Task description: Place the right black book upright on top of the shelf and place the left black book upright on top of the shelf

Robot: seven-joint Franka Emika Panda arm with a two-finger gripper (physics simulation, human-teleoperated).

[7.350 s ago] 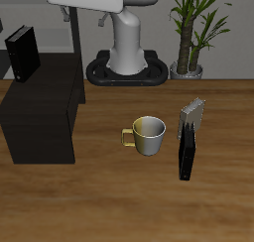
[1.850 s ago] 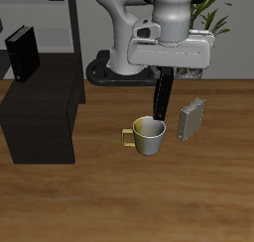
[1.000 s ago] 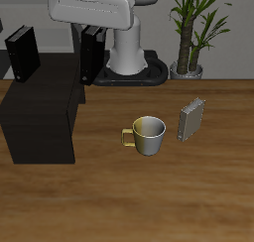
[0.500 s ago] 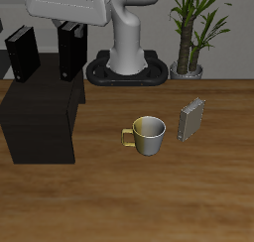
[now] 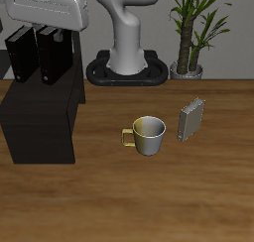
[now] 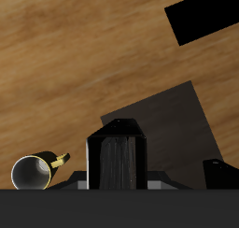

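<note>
The shelf (image 5: 40,112) is a low matte black cabinet at the table's side; it also shows in the wrist view (image 6: 163,124). One black book (image 5: 20,56) stands upright on its top toward the back. My gripper (image 5: 50,30) is shut on the second black book (image 5: 52,58) and holds it upright just above the shelf top, right beside the first book. In the wrist view the held book (image 6: 119,159) fills the space between the fingers, seen end on, over the shelf.
A silver mug with a gold handle (image 5: 147,136) stands mid-table and shows in the wrist view (image 6: 35,171). A small grey book (image 5: 191,118) stands beside it. A potted plant (image 5: 194,28) and the robot base (image 5: 129,58) are at the back.
My gripper has carried the black book sideways from the table's right part over to the shelf. It now hangs beside the standing book, a little lower than before.
</note>
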